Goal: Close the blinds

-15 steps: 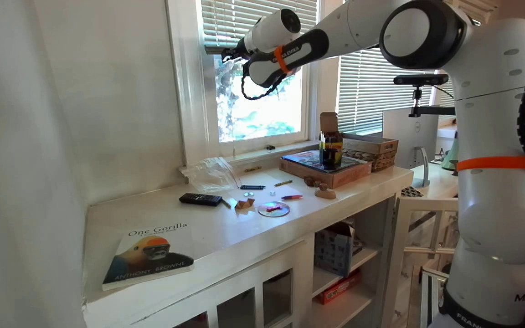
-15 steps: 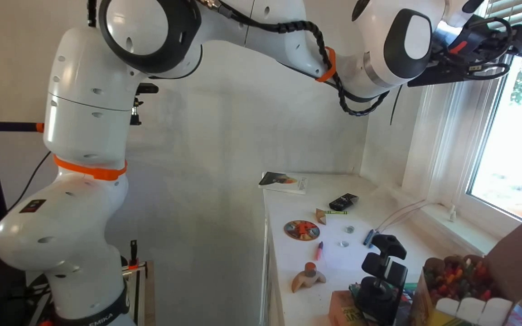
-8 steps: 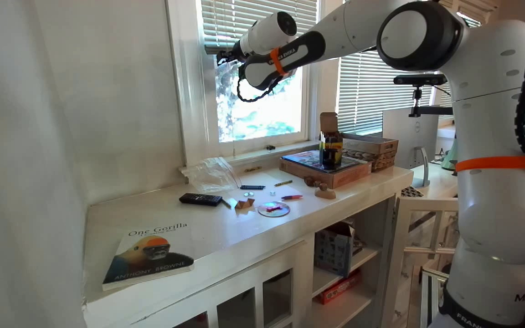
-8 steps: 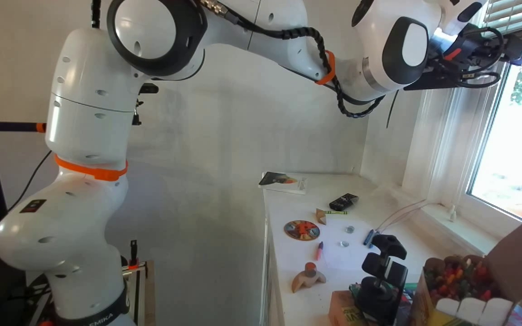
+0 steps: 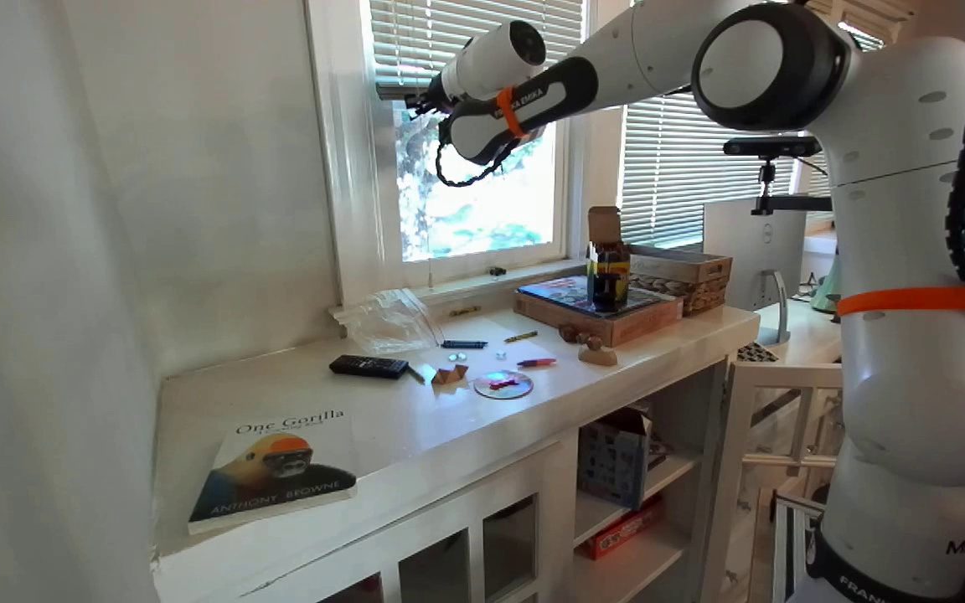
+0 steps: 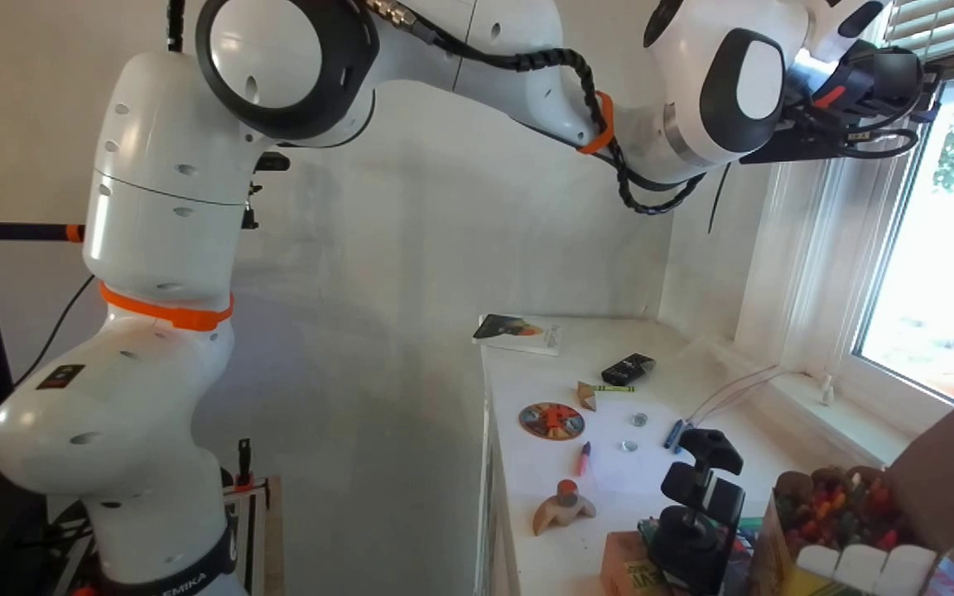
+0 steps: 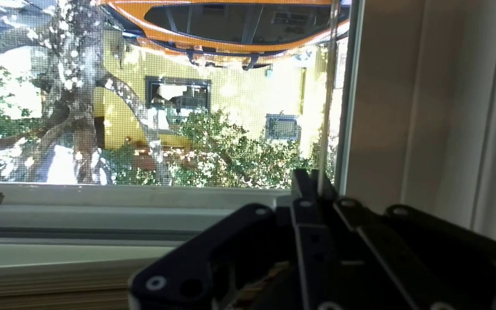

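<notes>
As I read the wrist view, my end effector [image 7: 317,184] is clenched on a thin clear wand [image 7: 327,107], presumably the tilt control for the blinds [image 5: 428,38]. These hang over the upper part of the window [image 5: 482,218], and since light passes between the slats [image 5: 562,25], I judge twisting to be the step in hand. If I turn too hard or tug sideways, the wand could slip from my pinch, bend or unhook. The bottom rail [image 5: 396,92] is so close that careless lifting might knock it. Well below, the desk [image 5: 436,419] carries a carton [image 5: 612,272] on a flat box [image 5: 625,326].
</notes>
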Robot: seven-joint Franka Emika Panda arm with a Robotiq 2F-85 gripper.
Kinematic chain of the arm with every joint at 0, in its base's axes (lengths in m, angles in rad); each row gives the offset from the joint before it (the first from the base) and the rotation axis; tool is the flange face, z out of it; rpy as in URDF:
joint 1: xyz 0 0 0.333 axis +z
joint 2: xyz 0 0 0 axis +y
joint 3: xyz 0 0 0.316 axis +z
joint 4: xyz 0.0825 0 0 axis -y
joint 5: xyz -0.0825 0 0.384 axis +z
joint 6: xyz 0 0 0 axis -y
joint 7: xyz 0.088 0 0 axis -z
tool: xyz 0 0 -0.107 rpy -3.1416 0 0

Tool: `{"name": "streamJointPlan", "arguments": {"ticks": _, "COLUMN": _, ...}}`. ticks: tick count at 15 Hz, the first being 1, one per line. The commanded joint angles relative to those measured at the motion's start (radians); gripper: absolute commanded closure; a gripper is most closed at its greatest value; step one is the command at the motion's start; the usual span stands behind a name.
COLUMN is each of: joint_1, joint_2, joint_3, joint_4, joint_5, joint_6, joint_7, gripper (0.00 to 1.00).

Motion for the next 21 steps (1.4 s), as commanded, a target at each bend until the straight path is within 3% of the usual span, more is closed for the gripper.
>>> {"name": "streamJointPlan", "arguments": {"ticks": 1, "joint_1": 0.009, "joint_2": 0.023, "joint_3": -0.015, "joint_4": 0.029, "joint_5": 0.003, "joint_6": 0.010, "joint_7": 0.021, "gripper": 1.00}}
{"name": "streamJointPlan", "arguments": {"ticks": 5, "joint_1": 0.019, "joint_2": 0.008, "joint_3": -0.025, "joint_4": 0.017, "joint_5": -0.008, "joint_6": -0.027, "joint_7": 0.019, "gripper": 1.00}}
{"name": "streamJointPlan", "arguments": {"ticks": 14, "joint_1": 0.001, "joint_2": -0.120, "joint_3": 0.023, "joint_4": -0.113, "joint_5": -0.014, "joint_6": -0.193, "joint_7": -0.092, "gripper": 1.00}}
{"name": "streamJointPlan", "arguments": {"ticks": 21, "joint_1": -0.031, "joint_2": -0.248, "joint_3": 0.016, "joint_4": -0.270, "joint_5": -0.005, "joint_6": -0.127, "joint_7": -0.241, "gripper": 1.00}}
